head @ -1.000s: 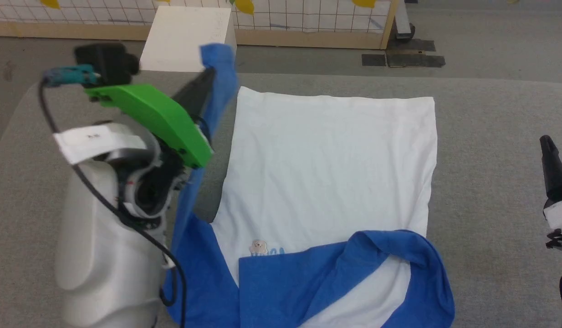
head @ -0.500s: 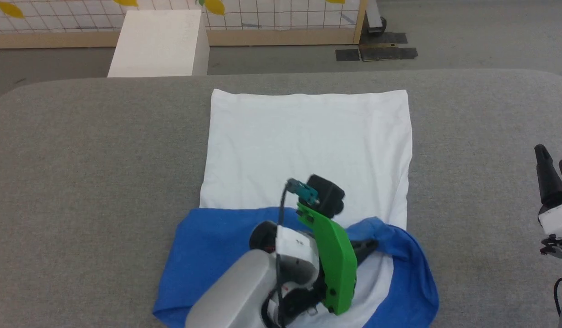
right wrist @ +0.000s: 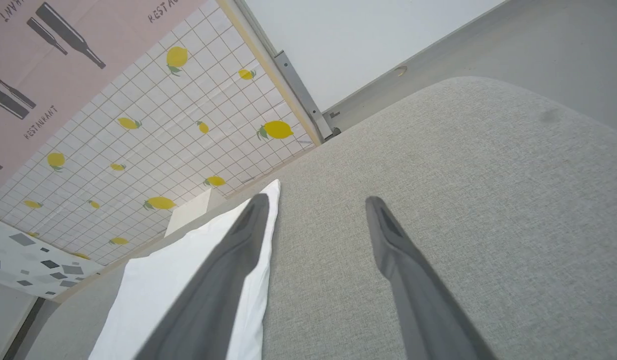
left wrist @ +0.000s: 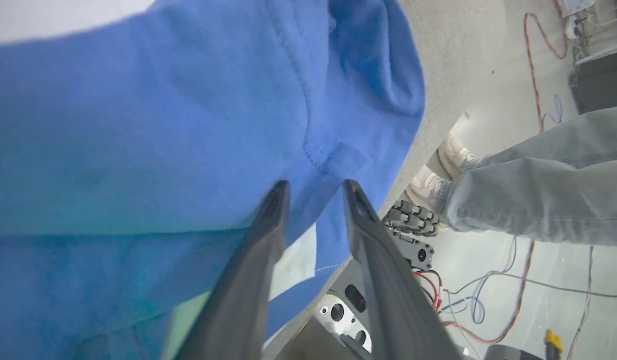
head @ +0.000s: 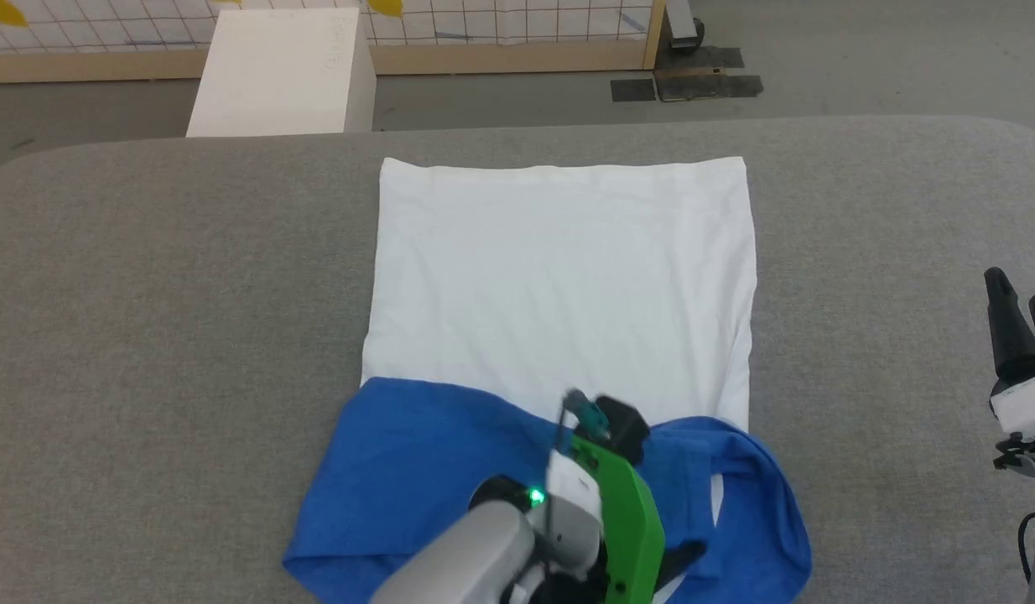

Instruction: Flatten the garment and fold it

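Note:
The garment (head: 559, 277) lies on the grey table (head: 148, 294) with its white body spread flat toward the far side. Both blue sleeves (head: 417, 470) are folded across its near end. My left arm (head: 622, 520), with its green bracket, reaches over those sleeves at the bottom centre. In the left wrist view my left gripper (left wrist: 316, 187) is open just above the blue sleeve fabric (left wrist: 188, 125), with nothing pinched between its fingers. My right gripper (head: 1019, 289) stands open at the table's right side, well away from the garment; the right wrist view has it (right wrist: 316, 200) over bare table.
A white box (head: 278, 71) stands on the floor behind the table at the left, before a lemon-patterned partition (right wrist: 138, 125). A person's legs in jeans (left wrist: 528, 195) and pale shoes stand by the table's near edge, among cables on the floor.
My left arm carried the blue sleeve from the garment's left side across onto its near end, and its jaws have come apart and let go. The head camera shifted too.

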Robot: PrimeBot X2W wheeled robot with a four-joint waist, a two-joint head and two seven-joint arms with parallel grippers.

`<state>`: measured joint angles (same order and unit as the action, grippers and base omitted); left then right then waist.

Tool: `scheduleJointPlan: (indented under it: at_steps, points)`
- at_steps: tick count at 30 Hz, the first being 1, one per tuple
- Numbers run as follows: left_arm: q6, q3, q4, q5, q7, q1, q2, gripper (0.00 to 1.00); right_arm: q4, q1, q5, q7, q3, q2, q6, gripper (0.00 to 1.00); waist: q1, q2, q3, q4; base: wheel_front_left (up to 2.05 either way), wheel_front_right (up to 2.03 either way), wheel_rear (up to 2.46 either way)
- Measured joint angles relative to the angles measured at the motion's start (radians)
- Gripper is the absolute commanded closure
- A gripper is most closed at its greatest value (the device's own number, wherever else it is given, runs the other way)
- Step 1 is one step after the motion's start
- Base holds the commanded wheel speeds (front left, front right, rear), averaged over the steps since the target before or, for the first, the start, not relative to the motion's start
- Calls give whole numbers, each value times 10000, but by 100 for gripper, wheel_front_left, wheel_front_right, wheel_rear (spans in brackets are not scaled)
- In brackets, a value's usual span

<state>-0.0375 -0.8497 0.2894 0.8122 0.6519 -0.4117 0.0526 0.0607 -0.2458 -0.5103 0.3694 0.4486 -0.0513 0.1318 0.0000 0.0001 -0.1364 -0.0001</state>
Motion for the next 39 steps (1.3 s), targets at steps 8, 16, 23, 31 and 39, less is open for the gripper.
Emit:
scheduleJointPlan:
  at_steps: [8,16,23,31,39]
  points:
    - [738,2800,-1350,1074,-2566,-960,117,0,-75,2,13,0,-364,-2,0,0,0,0,89,165,0,0,0]
    - [1310,4867,-1241,-727,-6224,-1218,1921,0,-201,-18,186,35,-1206,2,0,0,0,0,-65,125,0,0,0]
    - [1509,5559,-1062,-1605,-8636,-450,2336,0,-299,-562,443,539,-1778,-249,2,0,0,0,-571,205,0,0,0]
    - [1714,6040,-2109,-2169,-9041,-392,2240,0,516,-3501,1657,3032,-2552,-1308,2,0,0,-1,-1773,423,0,0,0]
    - [1714,6148,-3058,-2855,-9058,-477,1651,0,2286,-6551,3087,5156,-3018,-2412,2,0,1,0,-3211,951,0,0,0]
